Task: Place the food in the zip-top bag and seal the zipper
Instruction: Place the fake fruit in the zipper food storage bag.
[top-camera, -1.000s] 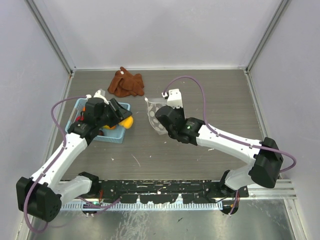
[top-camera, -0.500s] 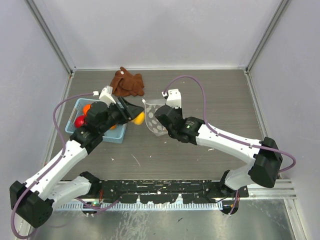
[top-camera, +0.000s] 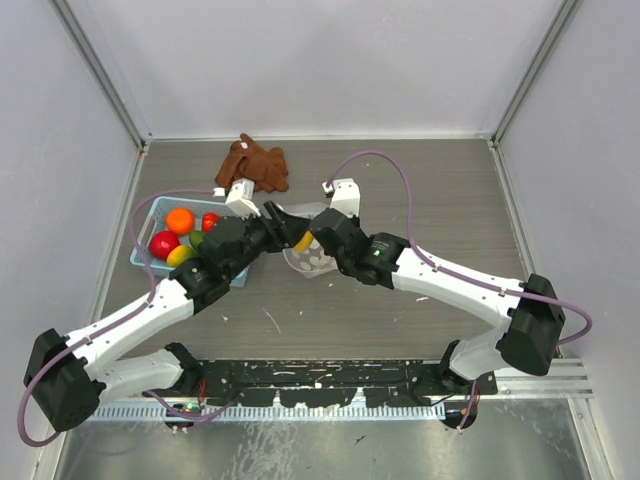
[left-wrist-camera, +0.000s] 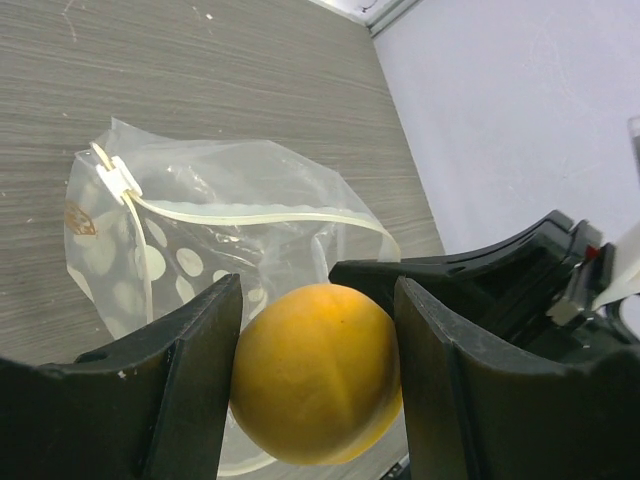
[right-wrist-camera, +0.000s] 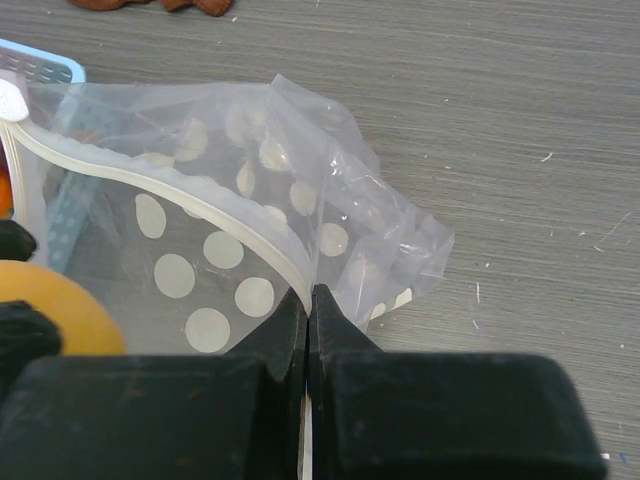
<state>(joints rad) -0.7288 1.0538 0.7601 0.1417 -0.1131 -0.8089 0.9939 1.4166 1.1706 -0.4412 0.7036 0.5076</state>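
My left gripper (left-wrist-camera: 318, 375) is shut on a yellow-orange toy fruit (left-wrist-camera: 317, 371) and holds it just above the open mouth of the clear dotted zip-top bag (left-wrist-camera: 215, 245). In the top view the fruit (top-camera: 303, 241) sits at the bag's (top-camera: 311, 262) mouth. My right gripper (right-wrist-camera: 309, 303) is shut on the bag's pale zipper strip (right-wrist-camera: 215, 225) and holds the mouth up. The zipper (left-wrist-camera: 250, 214) is open, with its slider (left-wrist-camera: 118, 180) at one end. More toy food, orange (top-camera: 180, 220), red (top-camera: 163, 243) and others, lies in the blue basket (top-camera: 146, 223).
A brown cloth (top-camera: 254, 166) lies crumpled at the back of the table, behind the basket. Grey walls enclose the left, back and right sides. A black rail (top-camera: 330, 378) runs along the near edge.
My left gripper has carried the yellow-orange fruit right from the basket to the bag's mouth. The food left in the basket has come into view. The right gripper has kept its hold.
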